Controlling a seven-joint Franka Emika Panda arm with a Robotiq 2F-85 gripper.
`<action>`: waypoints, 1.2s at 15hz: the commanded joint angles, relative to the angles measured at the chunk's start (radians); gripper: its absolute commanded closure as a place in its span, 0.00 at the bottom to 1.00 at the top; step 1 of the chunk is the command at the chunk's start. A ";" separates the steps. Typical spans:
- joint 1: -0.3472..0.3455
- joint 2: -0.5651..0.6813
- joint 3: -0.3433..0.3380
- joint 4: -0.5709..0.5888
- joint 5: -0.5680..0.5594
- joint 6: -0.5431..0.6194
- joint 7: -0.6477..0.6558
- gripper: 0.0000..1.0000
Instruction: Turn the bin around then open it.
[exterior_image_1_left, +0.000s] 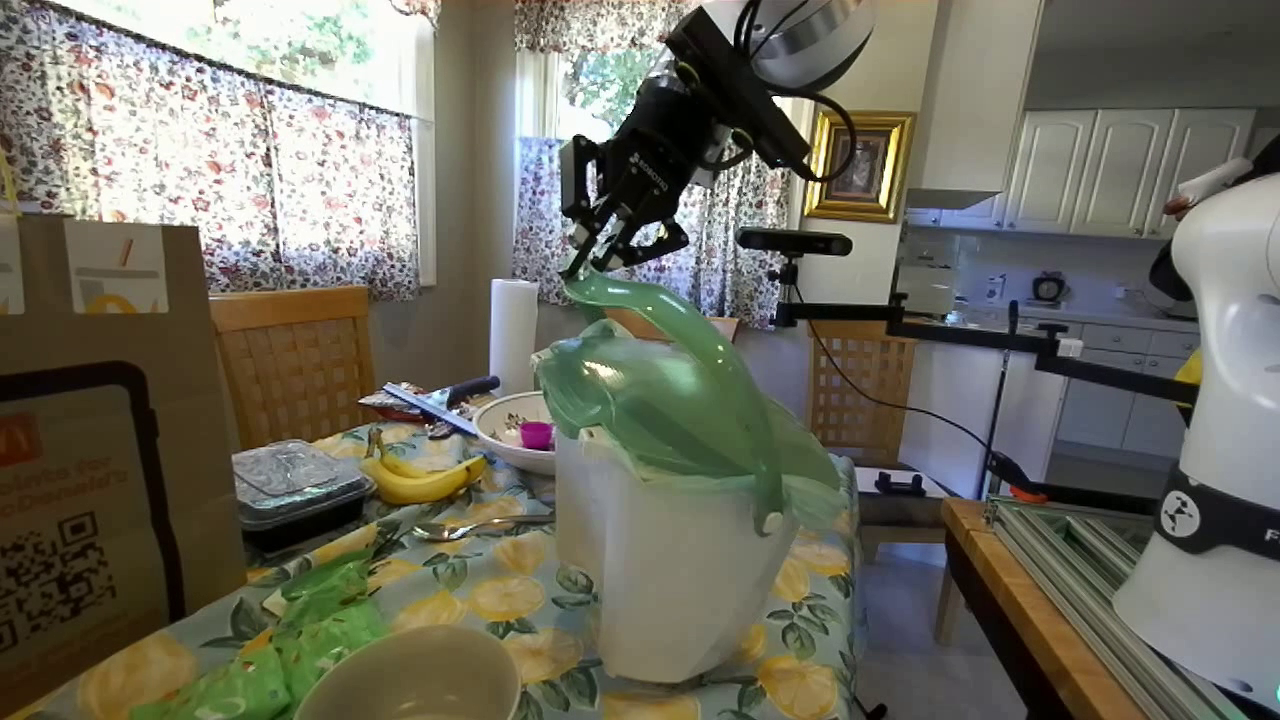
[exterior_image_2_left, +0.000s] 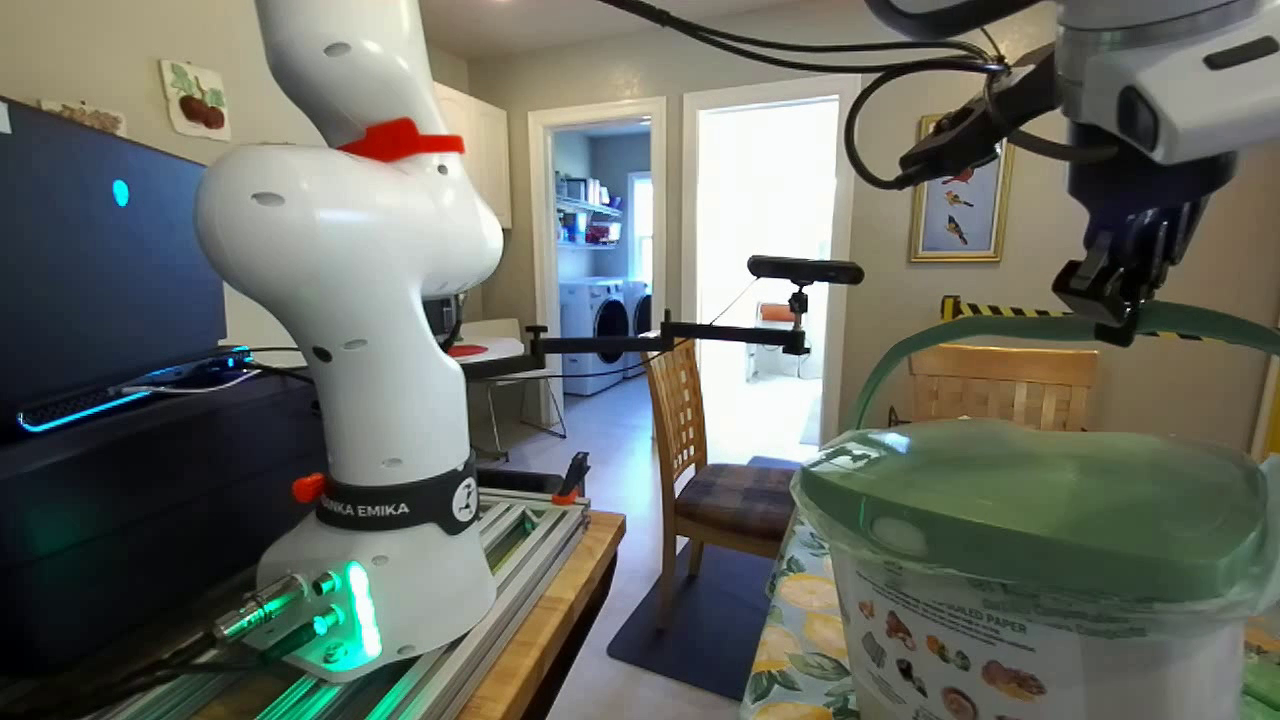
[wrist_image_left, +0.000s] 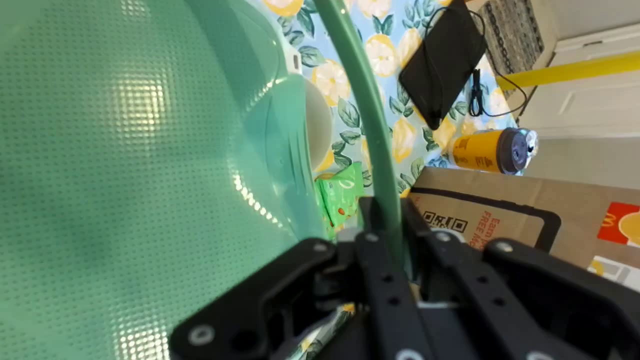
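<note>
The off-white bin (exterior_image_1_left: 680, 570) stands on the lemon-patterned table. Its printed label side (exterior_image_2_left: 930, 650) faces the camera in an exterior view. The green lid (exterior_image_2_left: 1050, 500) lies down over the top, with a thin green liner bag sticking out round the rim. The lid fills the left of the wrist view (wrist_image_left: 125, 150). The curved green handle (exterior_image_1_left: 710, 345) is raised above the lid. My gripper (exterior_image_1_left: 588, 265) is above the bin with its fingers closed round the handle's top, as the wrist view (wrist_image_left: 389, 212) shows. The bin's base is cut off in an exterior view.
A pale bowl (exterior_image_1_left: 420, 670) and green packets (exterior_image_1_left: 290, 640) lie near the bin. A paper bag (exterior_image_1_left: 110, 400), black food container (exterior_image_1_left: 295, 495), bananas (exterior_image_1_left: 415, 480) and paper towel roll (exterior_image_1_left: 513, 335) stand farther off. A mounted camera (exterior_image_1_left: 795, 242) is on a bracket beside the table.
</note>
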 joint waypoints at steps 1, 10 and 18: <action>-0.018 0.005 -0.003 -0.007 0.128 0.033 0.058 0.97; -0.015 0.067 -0.002 -0.077 0.597 0.317 -0.043 0.97; -0.030 0.070 -0.016 -0.083 0.852 0.382 -0.169 0.97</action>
